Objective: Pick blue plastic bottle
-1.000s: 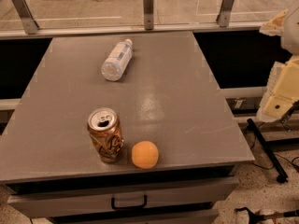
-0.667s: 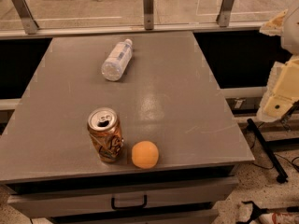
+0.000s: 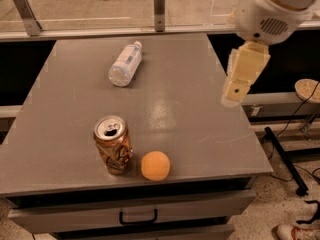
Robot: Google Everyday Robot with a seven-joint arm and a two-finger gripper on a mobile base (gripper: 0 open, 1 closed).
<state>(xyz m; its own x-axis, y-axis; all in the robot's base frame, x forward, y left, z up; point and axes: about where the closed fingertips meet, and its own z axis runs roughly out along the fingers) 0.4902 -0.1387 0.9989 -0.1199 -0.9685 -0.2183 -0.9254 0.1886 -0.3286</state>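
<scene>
The blue plastic bottle (image 3: pixel 125 64) lies on its side at the far middle of the grey table (image 3: pixel 200 119), white cap pointing away towards the back edge. It is clear and ribbed with a pale label. My gripper (image 3: pixel 236 95) hangs from the white arm (image 3: pixel 267 9) above the table's right edge. It is well to the right of the bottle, apart from it and holding nothing that I can see.
An orange-brown drink can (image 3: pixel 113 145) stands upright near the front edge, with an orange ball-like fruit (image 3: pixel 155 165) just to its right. A railing with posts (image 3: pixel 159 1) runs behind the table. A drawer handle (image 3: pixel 137 216) shows below the front edge. Cables lie on the floor at the right.
The arm has swung left and forward, from beyond the table's right side to above its right edge. The bottle, can and fruit have not moved.
</scene>
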